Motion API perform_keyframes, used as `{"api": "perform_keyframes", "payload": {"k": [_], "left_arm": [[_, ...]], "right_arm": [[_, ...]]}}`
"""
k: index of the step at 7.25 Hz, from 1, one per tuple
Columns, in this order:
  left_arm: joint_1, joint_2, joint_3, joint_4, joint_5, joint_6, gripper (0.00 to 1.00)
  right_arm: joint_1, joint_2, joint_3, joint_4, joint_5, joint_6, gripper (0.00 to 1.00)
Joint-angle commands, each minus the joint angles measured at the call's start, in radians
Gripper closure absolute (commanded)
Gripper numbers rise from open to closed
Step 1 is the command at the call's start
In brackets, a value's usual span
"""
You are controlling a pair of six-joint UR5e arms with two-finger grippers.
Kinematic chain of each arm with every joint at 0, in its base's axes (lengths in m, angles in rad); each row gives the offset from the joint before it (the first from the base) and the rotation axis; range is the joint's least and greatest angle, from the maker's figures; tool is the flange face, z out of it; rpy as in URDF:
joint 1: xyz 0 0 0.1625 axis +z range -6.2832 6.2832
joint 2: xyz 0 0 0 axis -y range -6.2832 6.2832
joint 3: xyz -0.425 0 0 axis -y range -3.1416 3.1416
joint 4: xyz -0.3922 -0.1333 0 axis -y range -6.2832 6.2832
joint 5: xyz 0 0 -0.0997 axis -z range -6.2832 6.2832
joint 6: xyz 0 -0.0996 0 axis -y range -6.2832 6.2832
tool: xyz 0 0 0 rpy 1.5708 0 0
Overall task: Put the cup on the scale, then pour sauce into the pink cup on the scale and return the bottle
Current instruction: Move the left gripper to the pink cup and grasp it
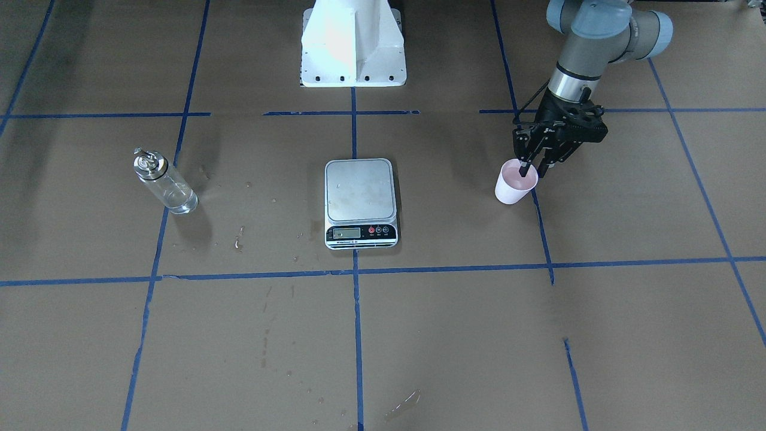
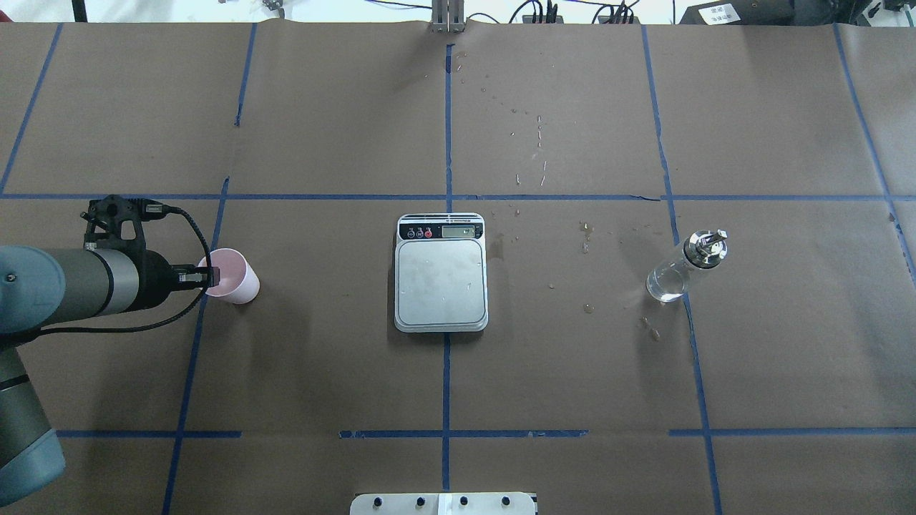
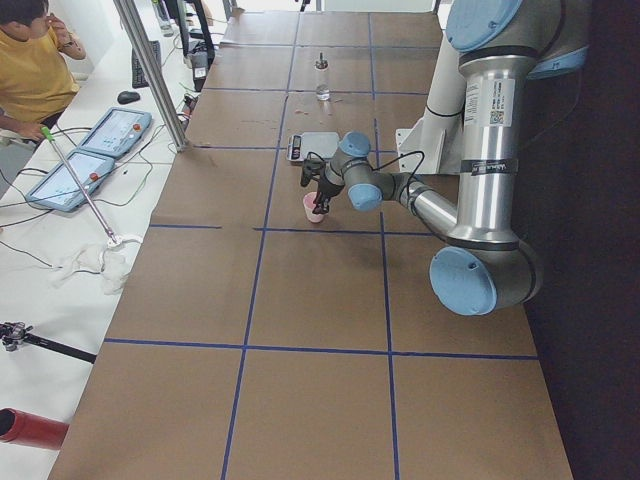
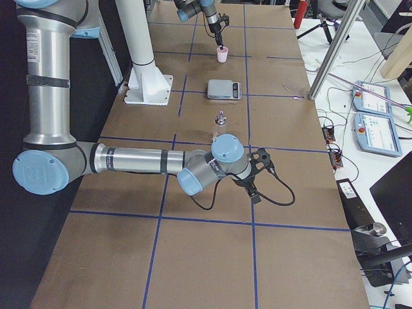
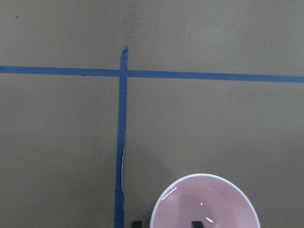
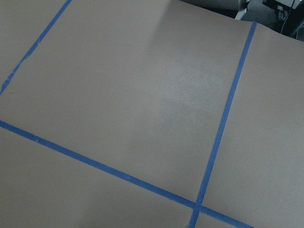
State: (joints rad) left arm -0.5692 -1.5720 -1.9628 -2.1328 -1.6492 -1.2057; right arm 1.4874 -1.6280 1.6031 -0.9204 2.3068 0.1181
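Observation:
The pale pink cup (image 1: 514,188) stands on the brown paper, well apart from the scale (image 1: 360,191), on the robot's left (image 2: 232,286). My left gripper (image 1: 534,170) points down at the cup's rim. One finger is inside the cup and one outside, and they are closing on the rim. The left wrist view shows the cup's pink inside (image 5: 204,204) and both fingertips (image 5: 136,223) astride the rim. The clear bottle (image 1: 164,182) with its silver cap stands upright on the scale's other side (image 2: 683,268). My right gripper (image 4: 254,187) shows only in the exterior right view, low over the paper; it is wide open.
Blue tape lines (image 2: 446,372) grid the brown paper. Small wet spots (image 2: 587,247) lie between the scale and the bottle. The robot's white base (image 1: 353,45) stands behind the scale. An operator (image 3: 35,70) sits at a side bench with tablets.

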Motion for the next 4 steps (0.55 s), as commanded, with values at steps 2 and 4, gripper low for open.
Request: {"api": "perform_keyframes", "payload": {"k": [2, 4], "left_arm": [[0.002, 0.003, 0.001, 0.001, -0.001, 0.0, 0.92], [0.002, -0.002, -0.002, 0.007, -0.001, 0.003, 1.0]], "right_arm": [[0.001, -0.001, 0.0, 0.0, 0.0, 0.0, 0.0], [0.001, -0.001, 0.0, 0.0, 0.0, -0.003, 0.0]]}}
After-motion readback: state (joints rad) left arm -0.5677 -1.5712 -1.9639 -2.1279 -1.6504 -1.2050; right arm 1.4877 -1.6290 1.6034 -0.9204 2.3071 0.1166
